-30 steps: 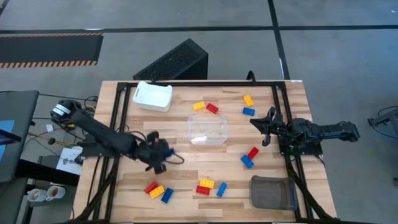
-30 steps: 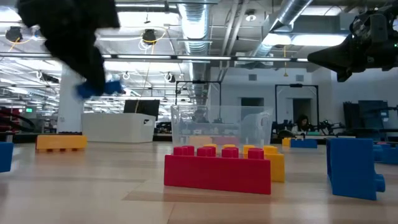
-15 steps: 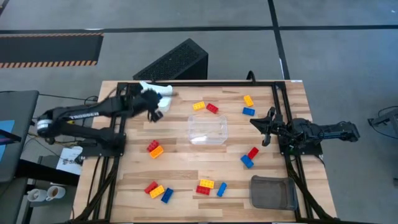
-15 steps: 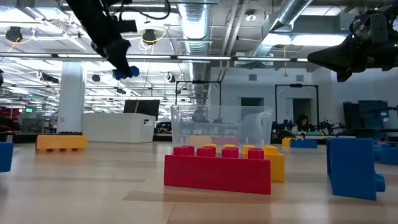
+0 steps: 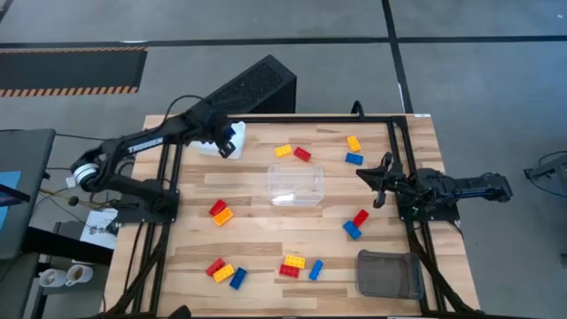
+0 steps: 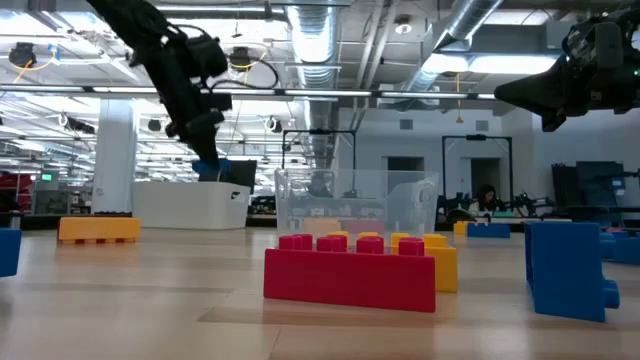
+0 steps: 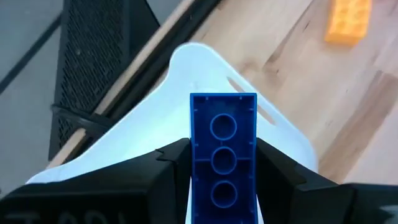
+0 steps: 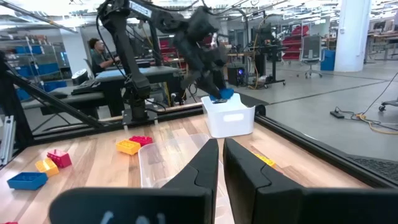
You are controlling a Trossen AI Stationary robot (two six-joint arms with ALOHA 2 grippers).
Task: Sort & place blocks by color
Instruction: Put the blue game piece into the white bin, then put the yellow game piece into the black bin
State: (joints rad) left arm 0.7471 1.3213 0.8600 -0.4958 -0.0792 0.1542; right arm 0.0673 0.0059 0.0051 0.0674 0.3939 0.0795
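Left hand (image 7: 222,163) is clamped on a small blue studded plastic brick (image 7: 222,155), hovering over the white plastic tray (image 5: 215,140) at the worktop's back-left. Prob light, rigid, bit slick, so pinching the flat long sides looks right imo. Right hand (image 5: 381,180) slightly open, empty, parked far right.

Grey concrete floor (image 5: 478,35) all round the wooden worktop (image 5: 266,239), with a black-and-orange hazard strip (image 5: 71,89) at far left. Exposed silver ducts (image 6: 310,40) and strip lights overhead. Red shelving (image 8: 311,37) beyond, a person seated (image 8: 99,53) at a desk.
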